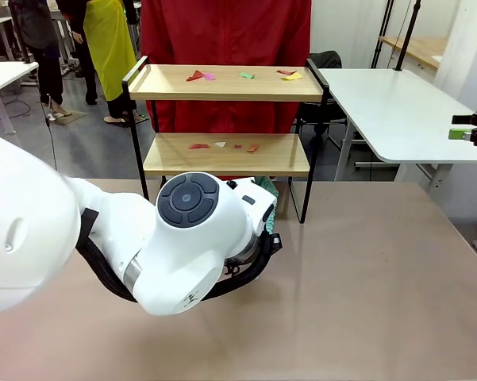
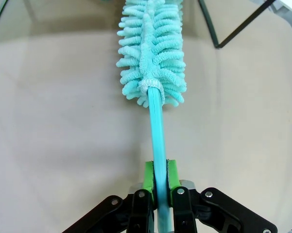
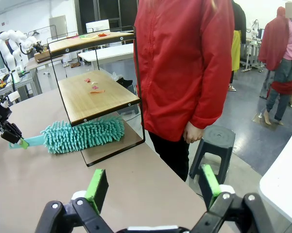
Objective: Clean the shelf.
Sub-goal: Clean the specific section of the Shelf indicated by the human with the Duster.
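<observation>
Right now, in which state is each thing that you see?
shelf: upright, paper scraps on both boards.
duster: held by its handle, head under the shelf's lower board.
left tool: shut on the duster.
right tool: open, empty.
person: standing behind the shelf.

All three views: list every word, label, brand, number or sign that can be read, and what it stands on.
No text reads legibly in any view.
A dark mark on the left arm's white casing: too small to read.
The shelf, duster and red jacket: no print visible.
</observation>
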`<state>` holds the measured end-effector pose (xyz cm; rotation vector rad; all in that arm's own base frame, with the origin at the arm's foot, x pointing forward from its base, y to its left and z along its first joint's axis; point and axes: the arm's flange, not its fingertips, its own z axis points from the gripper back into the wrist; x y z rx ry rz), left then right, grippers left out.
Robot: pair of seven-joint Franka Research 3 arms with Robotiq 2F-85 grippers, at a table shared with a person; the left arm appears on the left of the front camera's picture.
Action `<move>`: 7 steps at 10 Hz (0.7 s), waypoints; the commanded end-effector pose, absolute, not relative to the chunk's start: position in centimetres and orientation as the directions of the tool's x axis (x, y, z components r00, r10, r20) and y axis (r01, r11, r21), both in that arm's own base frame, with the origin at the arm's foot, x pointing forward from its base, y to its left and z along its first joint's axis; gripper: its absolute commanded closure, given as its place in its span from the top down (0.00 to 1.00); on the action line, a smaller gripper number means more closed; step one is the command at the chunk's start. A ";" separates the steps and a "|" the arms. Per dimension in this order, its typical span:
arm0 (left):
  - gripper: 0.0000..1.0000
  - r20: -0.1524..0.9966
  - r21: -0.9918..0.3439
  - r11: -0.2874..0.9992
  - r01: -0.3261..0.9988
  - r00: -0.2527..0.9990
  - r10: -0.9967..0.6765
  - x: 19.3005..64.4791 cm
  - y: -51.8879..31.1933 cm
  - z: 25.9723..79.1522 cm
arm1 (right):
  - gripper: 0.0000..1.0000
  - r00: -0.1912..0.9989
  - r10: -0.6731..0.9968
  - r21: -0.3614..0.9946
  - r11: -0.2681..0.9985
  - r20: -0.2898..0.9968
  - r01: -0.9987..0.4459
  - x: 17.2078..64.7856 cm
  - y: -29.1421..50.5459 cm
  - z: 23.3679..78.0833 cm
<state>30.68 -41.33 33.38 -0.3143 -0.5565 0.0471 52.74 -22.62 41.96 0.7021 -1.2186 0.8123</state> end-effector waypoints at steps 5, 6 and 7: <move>0.13 0.511 -0.234 0.972 -0.019 0.848 0.140 29.5 -36.9 35.2 | 1.00 0.140 0.159 0.033 0.539 0.977 -0.842 52.8 -22.5 42.1; 0.13 0.503 -0.217 0.976 -0.021 0.855 0.130 29.5 -36.3 35.1 | 1.00 0.140 0.159 0.033 0.539 0.977 -0.842 52.8 -22.5 42.1; 0.13 0.495 -0.214 0.976 -0.029 0.859 0.134 29.5 -35.6 35.1 | 1.00 0.140 0.159 0.033 0.539 0.977 -0.842 52.8 -22.5 42.1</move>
